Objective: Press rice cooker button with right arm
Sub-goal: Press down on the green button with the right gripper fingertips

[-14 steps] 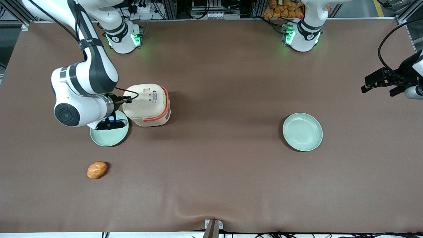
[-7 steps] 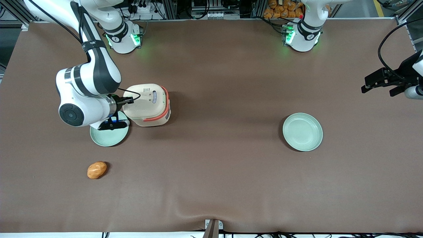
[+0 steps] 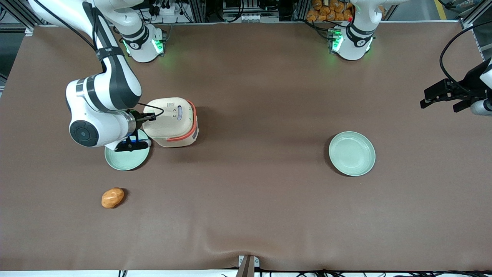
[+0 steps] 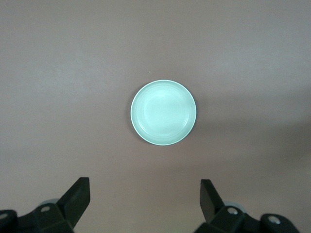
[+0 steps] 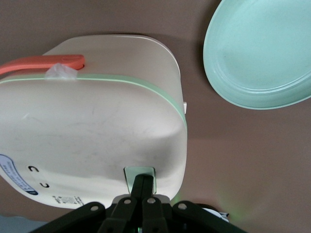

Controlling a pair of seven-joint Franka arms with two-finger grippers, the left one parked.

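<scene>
The rice cooker (image 3: 173, 121) is a cream rounded-square pot with a coral-orange band, standing toward the working arm's end of the table. Its lid is down. It also shows in the right wrist view (image 5: 92, 141), with a pale green rim line. The button (image 5: 131, 172) is a small pale-green patch at the lid's edge. My right arm (image 3: 102, 111) reaches over the cooker's edge. Its gripper (image 5: 142, 179) is shut, and its joined fingertips rest on the button. In the front view the gripper (image 3: 150, 116) sits at the lid's edge.
A pale-green plate (image 3: 132, 159) lies beside the cooker, partly under my wrist, and shows in the right wrist view (image 5: 262, 53). An orange-brown lump (image 3: 112, 197) lies nearer the front camera. A second plate (image 3: 351, 153) lies toward the parked arm's end, also seen from the left wrist (image 4: 163, 112).
My right arm has hardly moved, and the gripper is still at the lid's edge. The cooker and plates have not moved.
</scene>
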